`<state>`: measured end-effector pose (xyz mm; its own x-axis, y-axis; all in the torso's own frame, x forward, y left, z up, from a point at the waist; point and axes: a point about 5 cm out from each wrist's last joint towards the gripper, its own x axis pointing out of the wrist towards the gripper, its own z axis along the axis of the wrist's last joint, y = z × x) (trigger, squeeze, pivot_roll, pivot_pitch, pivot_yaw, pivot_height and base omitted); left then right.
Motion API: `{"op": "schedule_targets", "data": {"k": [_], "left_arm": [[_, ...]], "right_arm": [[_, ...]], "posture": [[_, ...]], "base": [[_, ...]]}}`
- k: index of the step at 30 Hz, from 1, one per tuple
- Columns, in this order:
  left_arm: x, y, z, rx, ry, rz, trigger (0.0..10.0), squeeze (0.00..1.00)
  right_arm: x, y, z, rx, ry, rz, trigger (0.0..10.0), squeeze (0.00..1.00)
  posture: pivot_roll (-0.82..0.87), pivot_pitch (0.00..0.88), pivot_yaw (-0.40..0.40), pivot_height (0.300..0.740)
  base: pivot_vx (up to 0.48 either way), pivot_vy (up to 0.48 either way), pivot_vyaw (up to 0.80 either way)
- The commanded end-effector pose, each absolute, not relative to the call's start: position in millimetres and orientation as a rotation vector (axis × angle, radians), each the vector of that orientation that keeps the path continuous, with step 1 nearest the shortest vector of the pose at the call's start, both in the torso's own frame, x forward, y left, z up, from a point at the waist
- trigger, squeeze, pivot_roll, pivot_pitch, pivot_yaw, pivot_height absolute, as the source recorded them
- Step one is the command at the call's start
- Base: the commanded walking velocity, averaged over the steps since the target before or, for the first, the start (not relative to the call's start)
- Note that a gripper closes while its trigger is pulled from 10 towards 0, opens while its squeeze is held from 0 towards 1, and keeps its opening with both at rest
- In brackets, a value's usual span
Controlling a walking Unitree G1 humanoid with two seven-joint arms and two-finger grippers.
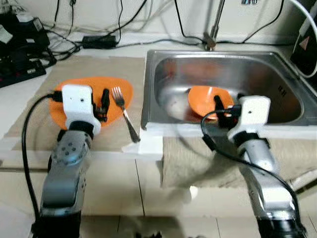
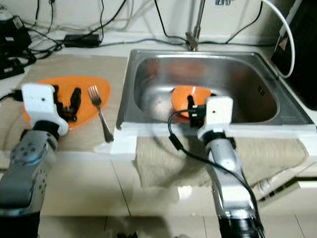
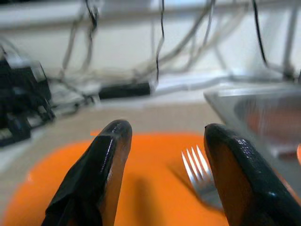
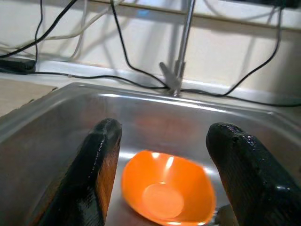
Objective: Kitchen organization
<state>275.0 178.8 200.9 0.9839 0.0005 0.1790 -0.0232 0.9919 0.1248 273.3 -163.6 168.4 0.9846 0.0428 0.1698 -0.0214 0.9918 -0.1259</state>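
- A flat, glossy orange plastic plate lies on a beige mat to the left of the sink.
- A silver metal fork rests with its tines on the plate's right edge and its handle running off onto the mat.
- A small orange plastic bowl, smooth and rounded, sits upright inside the brushed stainless-steel sink.
- The left gripper hovers over the plate, its two black fingers spread wide with nothing between them; the fork lies just beside one finger.
- The right gripper hangs above the sink's front rim with its fingers wide apart and empty, the bowl beyond them.
- A thin chrome tap rises behind the sink.
- Black cables trail along the pale back wall.
- A crumpled grey-beige cloth, possibly a towel, drapes below the sink's front edge.
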Motion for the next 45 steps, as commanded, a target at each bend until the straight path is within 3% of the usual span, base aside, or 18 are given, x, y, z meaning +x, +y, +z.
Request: {"op": "schedule_targets", "data": {"k": [1,15,28,45], "left_arm": [[271.0,177.7,202.3,0.135,-0.187,-0.003,10.0,0.0],[258.0,176.4,187.6,0.114,-0.095,-0.014,10.0,0.0],[274.1,163.2,195.6,-0.122,0.05,-0.066,10.0,0.0],[304.9,172.5,204.6,-0.138,0.158,-0.067,10.0,0.0]], "right_arm": [[269.6,-168.6,172.6,-0.151,-0.176,0.006,10.0,0.0],[252.2,-170.9,172.7,-0.175,-0.135,-0.004,10.0,0.0],[250.0,-172.5,174.9,-0.191,-0.125,-0.007,10.0,0.0],[249.6,-170.5,176.4,-0.189,-0.129,-0.023,10.0,0.0]], "posture": [[0.04,0.0,0.014,0.74],[0.03,0.0,0.007,0.74],[0.01,0.0,0.009,0.74],[-0.02,0.0,0.032,0.74]], "base": [[0.0,0.0,0.0],[0.0,0.0,0.0],[0.0,0.0,0.0],[0.0,0.0,0.0]]}}
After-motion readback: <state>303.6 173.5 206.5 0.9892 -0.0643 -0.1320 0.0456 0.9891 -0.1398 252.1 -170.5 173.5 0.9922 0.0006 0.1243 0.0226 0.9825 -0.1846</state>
